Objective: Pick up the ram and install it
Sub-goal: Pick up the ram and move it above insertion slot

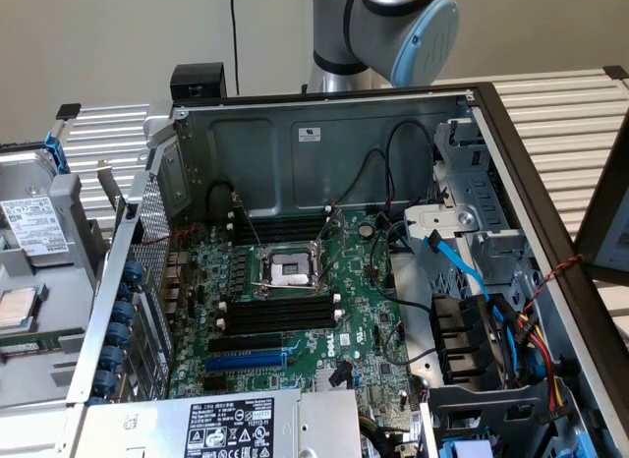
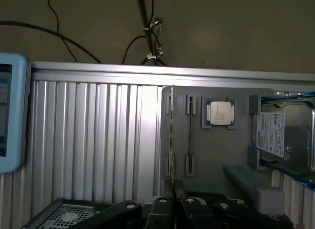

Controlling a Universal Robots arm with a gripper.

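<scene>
The hand (image 2: 174,192) hangs above the ribbed metal desk (image 2: 93,140) with its black fingers (image 2: 169,194) drawn almost together and the thin ram stick between them, so it looks closed on the stick. The ram (image 2: 190,135) is already picked up. It is held on edge in the fingers above the grey tray; another stick stands in a pair of small holders just beside the processor chip (image 2: 220,112), with the hard drive (image 2: 283,135) further along the same tray. What matters here is the line between the hand and the stick. The tray lies right at the hand, its near part under the fingertips. The ram presents its thin edge, with its long axis running away from the hand rather than across it. Judging by how the fingers sit side by side, they are already closed across the stick's thickness, and the ram lies in line with the fingertips. In the exterior view the open computer case (image 1: 324,134) holds the motherboard (image 1: 295,311), whose long black memory slots (image 1: 280,315) have no stick in them.
</scene>
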